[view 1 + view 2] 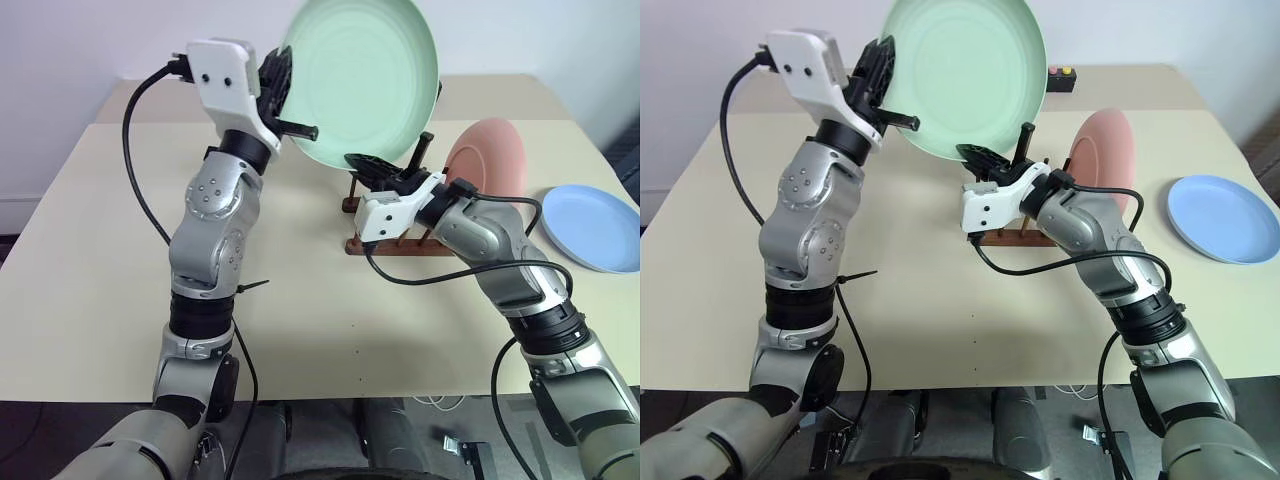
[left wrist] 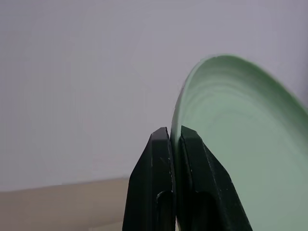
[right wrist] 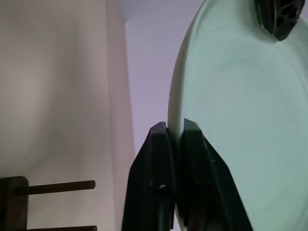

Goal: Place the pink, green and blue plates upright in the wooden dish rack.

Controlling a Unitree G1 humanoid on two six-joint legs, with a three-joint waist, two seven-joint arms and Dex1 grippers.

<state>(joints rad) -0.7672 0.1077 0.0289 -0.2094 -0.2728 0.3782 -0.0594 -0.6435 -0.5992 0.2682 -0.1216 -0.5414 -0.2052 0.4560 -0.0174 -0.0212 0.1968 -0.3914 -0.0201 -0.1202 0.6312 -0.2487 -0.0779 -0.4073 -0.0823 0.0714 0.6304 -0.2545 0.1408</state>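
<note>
I see both tools pinching the green plate (image 1: 362, 75) rim: left tool (image 1: 283, 95) high, right tool (image 1: 368, 165) low, above the rack (image 1: 385, 240).

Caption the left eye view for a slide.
Both grippers, left and right, pinch the raised green plate above the wooden dish rack.

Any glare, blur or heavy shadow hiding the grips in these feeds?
Left eye view: even, soft light, no glare on the round pale-green plate; dark wooden dish rack partly hidden by the right gripper. Left wrist view: left gripper reads clearly on the rim, plate softly blurred. Right wrist view: close surfaces soft, fingers dark but legible.
</note>
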